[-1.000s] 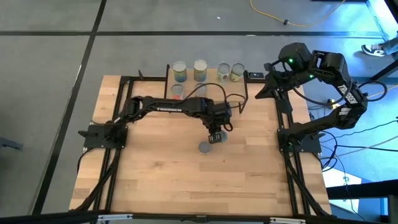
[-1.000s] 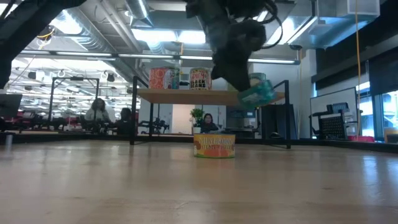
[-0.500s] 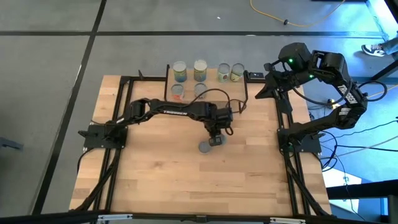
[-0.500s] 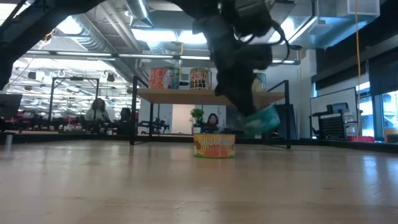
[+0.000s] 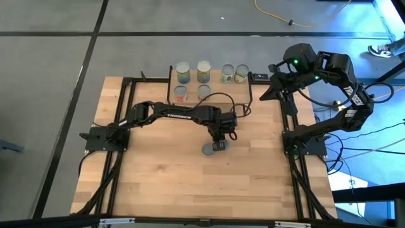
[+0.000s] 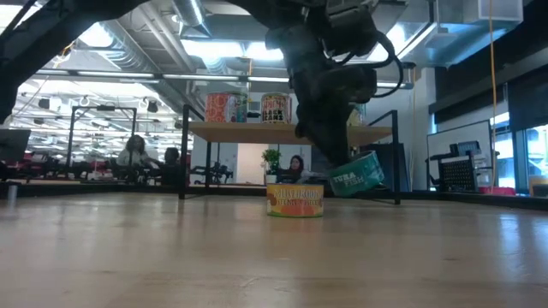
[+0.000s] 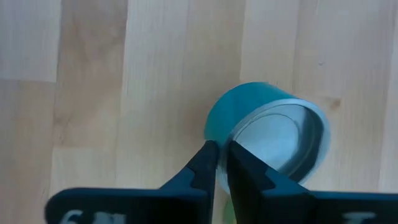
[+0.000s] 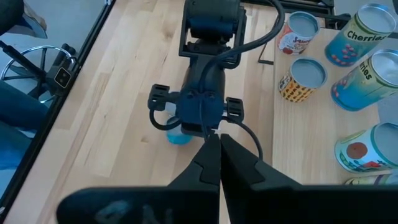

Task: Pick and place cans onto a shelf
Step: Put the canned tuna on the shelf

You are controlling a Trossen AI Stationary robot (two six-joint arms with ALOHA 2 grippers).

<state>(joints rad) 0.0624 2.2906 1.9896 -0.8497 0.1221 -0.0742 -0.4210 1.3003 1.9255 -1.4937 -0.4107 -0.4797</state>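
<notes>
My left gripper (image 7: 222,155) is at the table's middle, shut on a blue-green can (image 6: 355,174) with a silvery top (image 7: 280,134). The can hangs tilted just above the table. A low yellow-orange can (image 6: 295,200) stands on its base on the table beside it, and shows in the high view (image 5: 208,150). The shelf (image 6: 257,131) stands at the far edge with several cans on its top plank (image 5: 203,71), two of them at its near edge. My right gripper (image 8: 219,149) is shut and empty, raised at the table's far right. My left gripper pinches the blue-green can at the edge of its top (image 7: 214,138) between its two fingers, which nearly meet. The fingers come from above, pointing down. The can hangs tilted below them; whether its lower edge (image 6: 360,193) touches the table, I cannot tell.
Black frame rails (image 5: 120,152) run along the table's left and right sides. Bare wood lies toward the near edge (image 5: 202,190). People sit in the room behind the table (image 6: 137,154).
My left gripper has gone down toward the table and a little toward the near edge, carrying the blue-green can. The can has dropped from shelf-top height to just above the table beside the yellow-orange can, still tilted.
</notes>
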